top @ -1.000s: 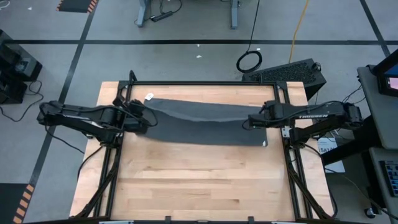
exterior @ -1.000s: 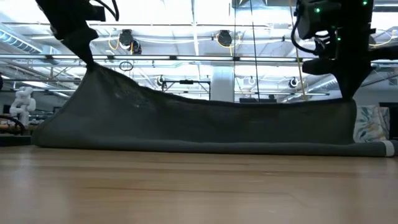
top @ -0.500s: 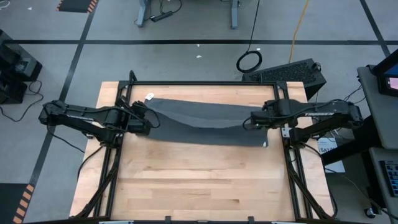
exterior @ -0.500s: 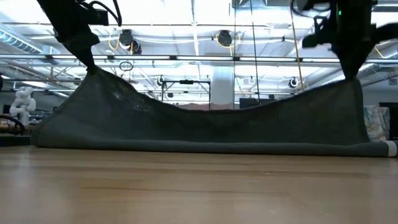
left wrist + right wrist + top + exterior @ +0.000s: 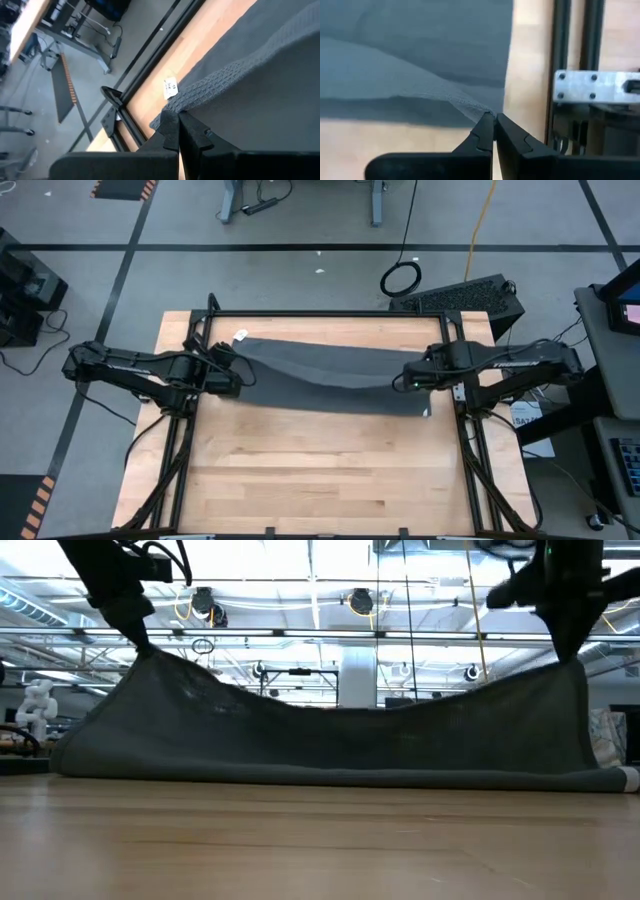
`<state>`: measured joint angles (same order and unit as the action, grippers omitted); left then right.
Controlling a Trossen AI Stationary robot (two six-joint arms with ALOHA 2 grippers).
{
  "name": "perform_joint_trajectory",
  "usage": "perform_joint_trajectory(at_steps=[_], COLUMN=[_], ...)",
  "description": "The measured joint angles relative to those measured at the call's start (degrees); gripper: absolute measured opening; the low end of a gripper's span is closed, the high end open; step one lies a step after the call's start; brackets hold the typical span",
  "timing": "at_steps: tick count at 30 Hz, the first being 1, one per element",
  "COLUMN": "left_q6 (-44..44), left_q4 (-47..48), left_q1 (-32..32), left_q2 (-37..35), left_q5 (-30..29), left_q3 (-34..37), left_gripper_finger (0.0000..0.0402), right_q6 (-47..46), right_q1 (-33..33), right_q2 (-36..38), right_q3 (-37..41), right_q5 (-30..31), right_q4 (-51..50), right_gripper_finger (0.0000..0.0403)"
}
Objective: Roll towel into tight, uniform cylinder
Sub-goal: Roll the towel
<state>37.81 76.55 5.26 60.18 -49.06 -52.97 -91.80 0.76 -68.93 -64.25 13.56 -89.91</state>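
Observation:
The dark grey towel (image 5: 330, 380) stretches across the table's far half. In the low view the towel (image 5: 340, 745) hangs like a curtain: both upper ends are raised, the middle sags, and its long lower edge (image 5: 330, 778) lies on the wood. A white tag (image 5: 240, 335) lies at the far left corner. My left gripper (image 5: 243, 376) is shut on the towel's left end and my right gripper (image 5: 400, 384) on its right end. My left gripper pinches the towel's raised edge at its left end (image 5: 172, 106) between its two fingertips, slanting down from the table's left. The cloth slopes down from the fingers onto the table. My right gripper pinches the towel's raised right corner (image 5: 482, 111) between its fingertips, from above and pointing steeply down. That corner is lifted clear above a lower layer (image 5: 420, 40) lying flat on the table.
Black frame rails (image 5: 330, 313) run along the table's far edge and both sides, and a metal bracket (image 5: 597, 87) sits just right of the towel. The near half of the wooden table (image 5: 320, 480) is bare.
My right gripper has risen, drawing the towel's right corner higher, so the top edge now sags in the middle instead of sloping down to the right. The lower edge has stayed on the table.

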Motion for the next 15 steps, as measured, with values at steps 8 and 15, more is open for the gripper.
perform_joint_trajectory(at_steps=[8, 15], left_q6=[-0.8, -0.8], left_q4=[-0.8, -1.1], left_q1=[-0.1, -0.1], left_q2=[0.0, 0.0], left_q5=[-0.7, -0.5], left_q3=[0.0, 0.0], left_gripper_finger=[0.0, 0.0], right_q6=[0.8, 1.3], right_q1=[-3.5, -5.0], right_q2=[0.0, 0.0], right_q3=[8.1, 11.3], right_q5=[4.9, 7.0], right_q4=[0.2, 7.9], right_gripper_finger=[0.0, 0.0])
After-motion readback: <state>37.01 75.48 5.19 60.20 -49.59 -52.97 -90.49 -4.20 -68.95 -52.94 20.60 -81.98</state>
